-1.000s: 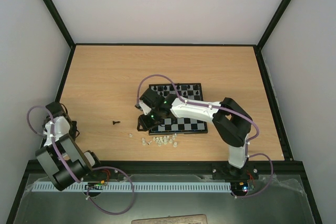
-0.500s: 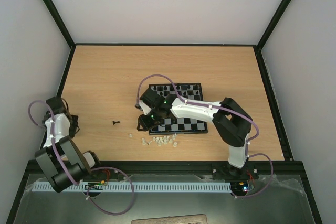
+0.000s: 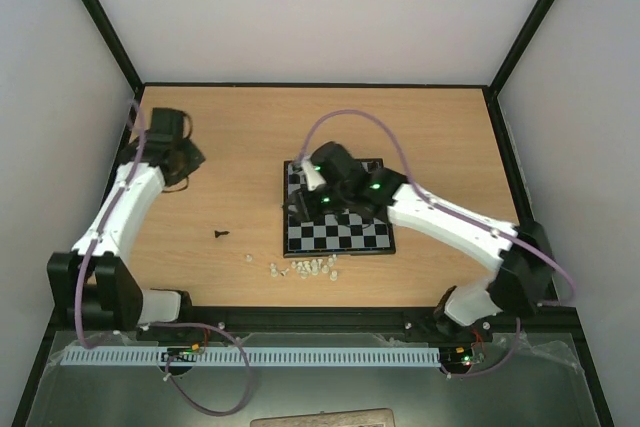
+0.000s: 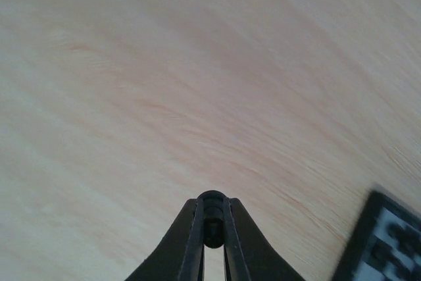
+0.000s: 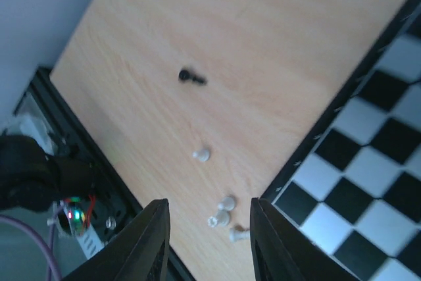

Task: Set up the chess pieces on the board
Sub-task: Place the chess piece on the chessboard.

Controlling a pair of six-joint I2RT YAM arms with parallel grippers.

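The board (image 3: 340, 237) lies mid-table; its corner shows in the left wrist view (image 4: 388, 241) and its left side in the right wrist view (image 5: 368, 182). One black chess piece (image 3: 220, 234) lies on its side on the wood left of the board, also in the right wrist view (image 5: 191, 77). My left gripper (image 3: 188, 161) hovers over the far-left table, shut on a small black chess piece (image 4: 212, 218) whose round head pokes past the tips. My right gripper (image 5: 209, 203) hangs open and empty over the board's left side.
Several whitish chessmen (image 3: 305, 269) lie scattered on the wood just in front of the board, three of them between my right fingers' line of sight (image 5: 227, 203). One more whitish piece (image 5: 202, 154) lies apart. A black frame (image 3: 300, 312) runs along the near edge.
The left arm swung from the near-left edge out over the far-left table, its gripper closing. The right arm shifted right and its wrist rose over the board.
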